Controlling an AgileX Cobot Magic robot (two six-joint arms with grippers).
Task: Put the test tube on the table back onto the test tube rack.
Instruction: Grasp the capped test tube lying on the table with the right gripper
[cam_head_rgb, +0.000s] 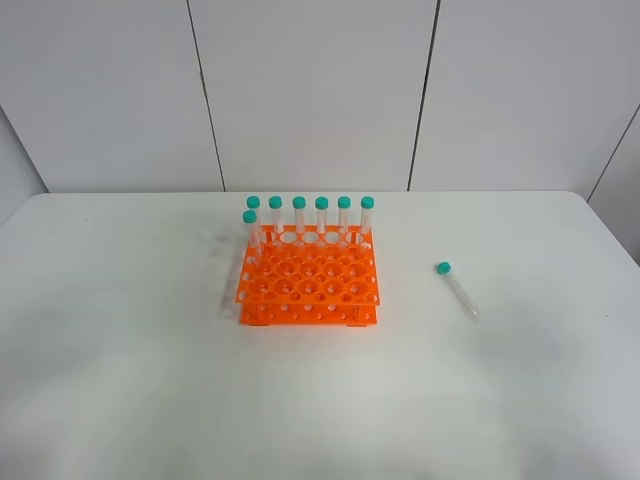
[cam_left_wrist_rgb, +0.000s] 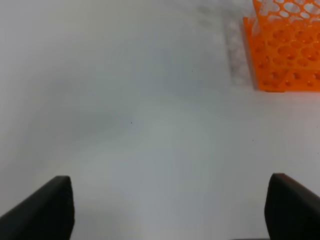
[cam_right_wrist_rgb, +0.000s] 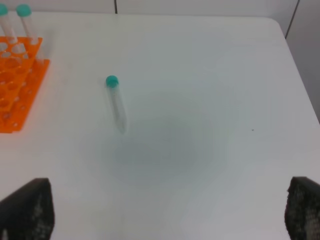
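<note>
test tube (cam_right_wrist_rgb: 116, 105) blurred, test tube rack (cam_left_wrist_rgb: 285, 50) cut off

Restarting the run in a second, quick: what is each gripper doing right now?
Left gripper: open, holding nothing.
Right gripper: open, holding nothing; the test tube lies loose on the table.
</note>
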